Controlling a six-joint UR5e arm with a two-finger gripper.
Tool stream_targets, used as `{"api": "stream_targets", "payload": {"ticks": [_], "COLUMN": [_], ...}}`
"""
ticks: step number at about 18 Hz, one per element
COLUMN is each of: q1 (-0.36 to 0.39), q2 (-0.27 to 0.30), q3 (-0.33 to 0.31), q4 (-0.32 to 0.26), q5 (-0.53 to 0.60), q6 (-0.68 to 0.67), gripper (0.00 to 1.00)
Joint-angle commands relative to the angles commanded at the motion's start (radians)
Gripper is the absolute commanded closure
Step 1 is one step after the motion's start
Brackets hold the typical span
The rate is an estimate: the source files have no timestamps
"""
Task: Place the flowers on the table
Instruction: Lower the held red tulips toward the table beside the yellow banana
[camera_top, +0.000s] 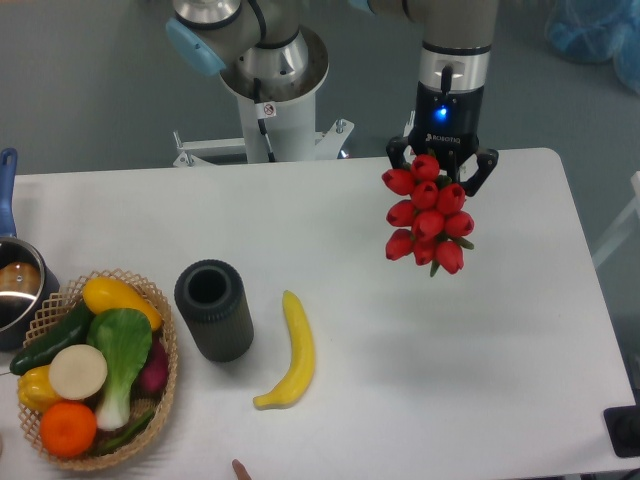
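The tool (441, 163) is clamped on the flowers (428, 221), which hang red buds toward the camera above the far right part of the tabletop (500, 350), well apart from the banana (290, 352) and the dark cup (213, 308). To set them down well, lower slowly onto the bare white surface below, let the bunch rest fully, then let go.

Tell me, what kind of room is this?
Probably a robot lab. A robot arm's gripper holds red flowers over a plain white table with a basket of toy-looking vegetables and a banana.
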Motion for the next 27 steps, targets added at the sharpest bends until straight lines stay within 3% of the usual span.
{"api": "stream_targets", "payload": {"ticks": [8, 16, 22, 27], "q1": [-0.005, -0.002, 0.002, -0.002], "q2": [-0.166, -0.268, -0.302, -0.328], "q3": [-0.008, 0.021, 0.038, 0.038], "q4": [-0.011, -0.002, 0.006, 0.015], "q5": [0.003, 0.002, 0.000, 0.000], "q6": [-0.011, -0.098, -0.212, -0.212], "gripper": [0.59, 0.59, 0.57, 0.55]}}
